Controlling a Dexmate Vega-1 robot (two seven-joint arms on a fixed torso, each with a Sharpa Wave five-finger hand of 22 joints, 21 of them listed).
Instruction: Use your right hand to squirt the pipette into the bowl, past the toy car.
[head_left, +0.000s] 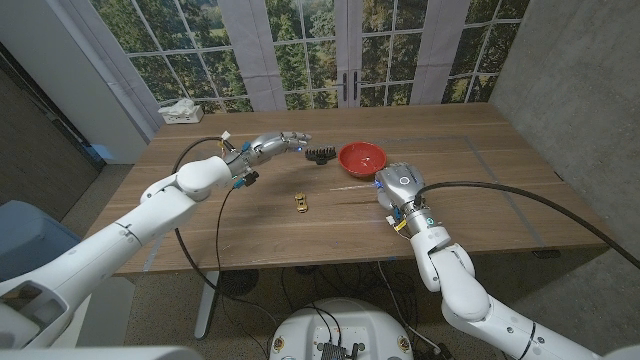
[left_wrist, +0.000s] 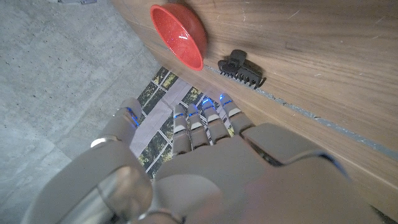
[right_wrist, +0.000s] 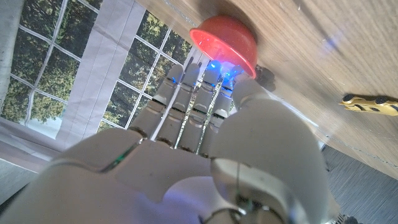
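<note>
The right hand stands just short of the red bowl, on the robot's side of it, fingers reaching toward the rim. The pipette itself cannot be made out in any view; whether the hand holds it cannot be told, since the wrist view shows only the back of the hand and its extended fingers. Judged from the position, the step in hand is the approach to the bowl, with the squirt itself not yet evident. The next move would call for bringing the fingertips over the bowl's opening and squeezing.

The bowl is shallow, glossy red, upright on the wooden table. The toy car, small and yellow, lies nearer the robot, to the bowl's left and well apart from it.

The left hand hovers with fingers straight and apart, holding nothing, near a black hair clip that lies just beside the bowl.
</note>
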